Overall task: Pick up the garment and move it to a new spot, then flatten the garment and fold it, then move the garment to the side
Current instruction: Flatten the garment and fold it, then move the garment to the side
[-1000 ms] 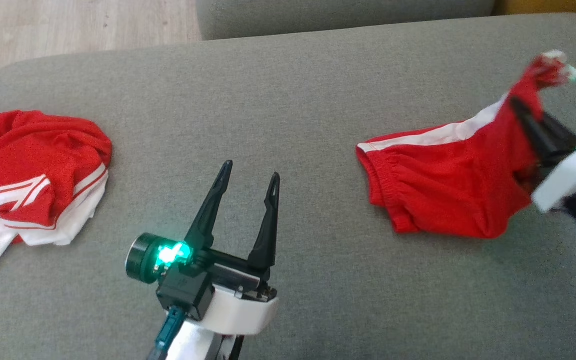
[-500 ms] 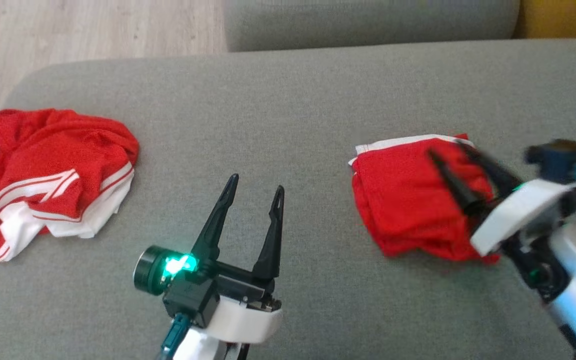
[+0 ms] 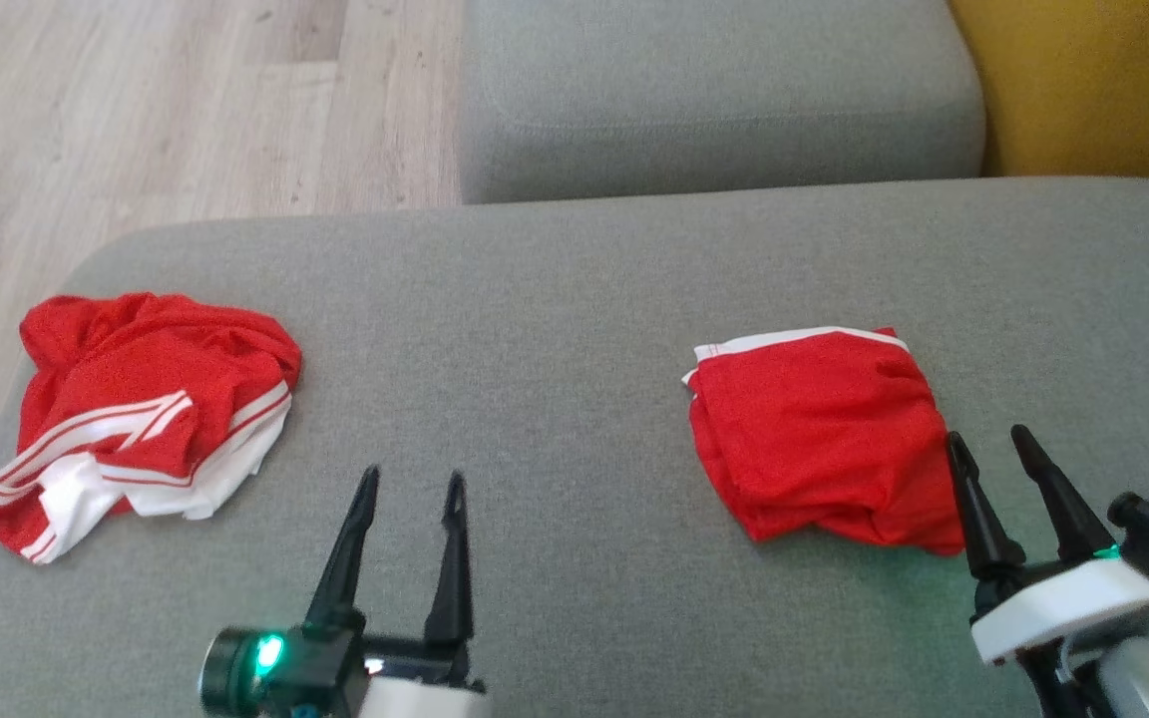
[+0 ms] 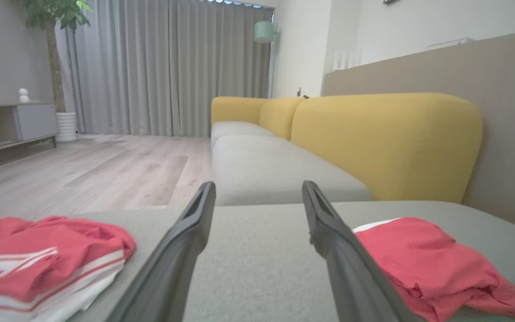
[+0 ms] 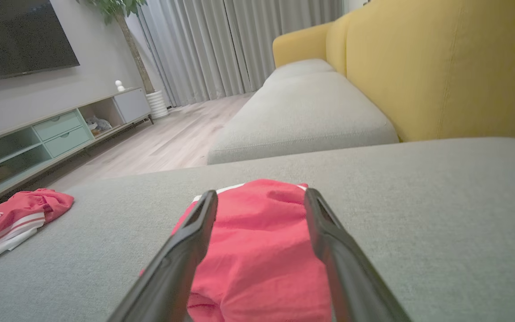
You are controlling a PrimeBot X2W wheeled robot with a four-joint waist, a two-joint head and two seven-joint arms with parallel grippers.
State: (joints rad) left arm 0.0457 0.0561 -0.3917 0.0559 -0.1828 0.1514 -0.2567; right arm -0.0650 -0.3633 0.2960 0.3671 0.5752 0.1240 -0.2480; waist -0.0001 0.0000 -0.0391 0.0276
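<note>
1. A grey sofa seat spans the head view and carries both pieces of clothing. A second grey cushion lies beyond it, with wood floor to the left and a yellow backrest to the right.
2. A crumpled red-and-white garment sits near the seat's left edge, well apart from everything else.
3. The folded red garment lies on the right half of the seat. A white band runs along its far edge, and nothing grips it.
4. The right gripper stands just beside the folded red garment's near right corner, fingers spread and empty. In the right wrist view the cloth lies ahead between them.
5. The left gripper hovers over bare seat between the two garments, fingers spread, holding nothing.
</note>
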